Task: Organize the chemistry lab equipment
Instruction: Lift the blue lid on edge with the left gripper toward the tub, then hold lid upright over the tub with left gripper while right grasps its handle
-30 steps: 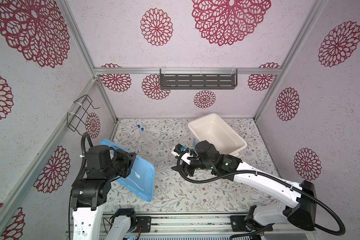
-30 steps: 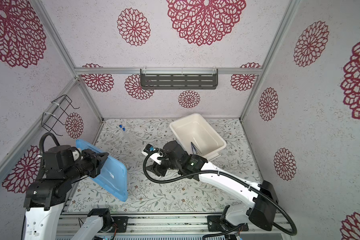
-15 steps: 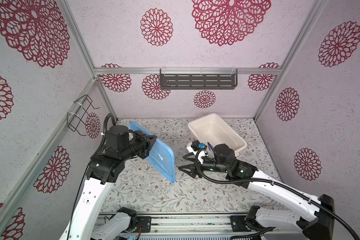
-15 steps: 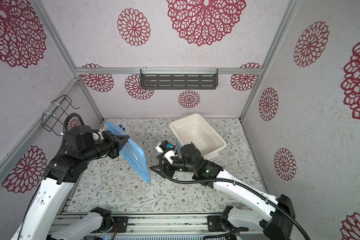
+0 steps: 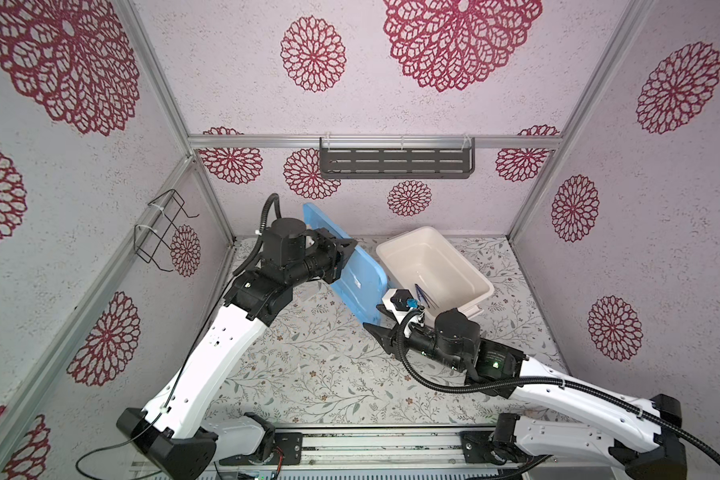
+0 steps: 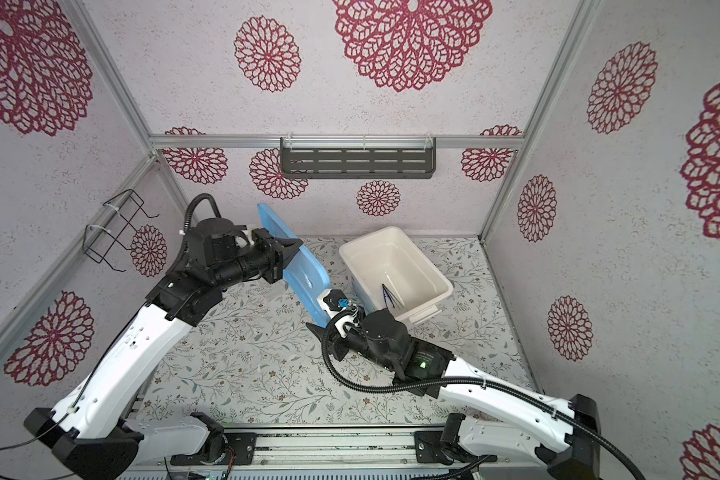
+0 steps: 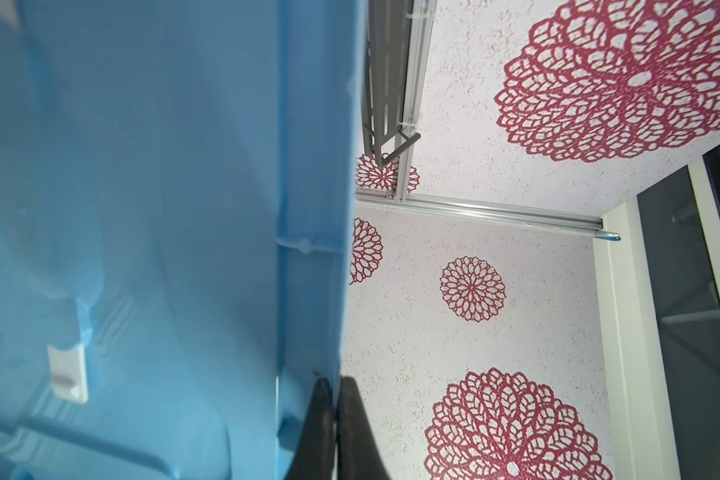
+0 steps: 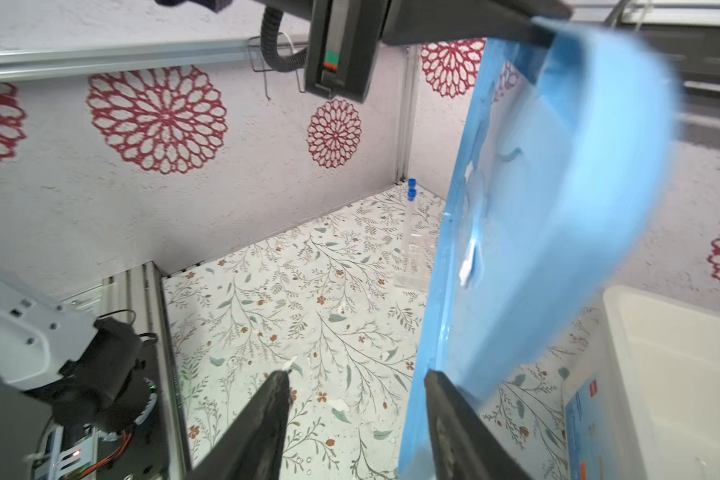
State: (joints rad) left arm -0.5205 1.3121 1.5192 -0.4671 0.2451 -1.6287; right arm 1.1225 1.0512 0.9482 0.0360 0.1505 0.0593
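Left gripper [image 7: 335, 384] clamped shut on the rim of a light-blue lid [image 5: 360, 282], holding it on edge above the floral table [image 5: 316, 374], while the right gripper [image 8: 356, 376], jaws apart, sits at the lid's lower corner; dark blue tweezers [image 5: 422, 293] lie inside the white tub [image 5: 466, 266], and two clear blue-capped tubes [image 8: 411, 193] lie in a table corner.

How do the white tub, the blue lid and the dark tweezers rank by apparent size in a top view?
1. white tub
2. blue lid, close to the tub; it is tilted and off the table, so unsure
3. dark tweezers, clearly smallest
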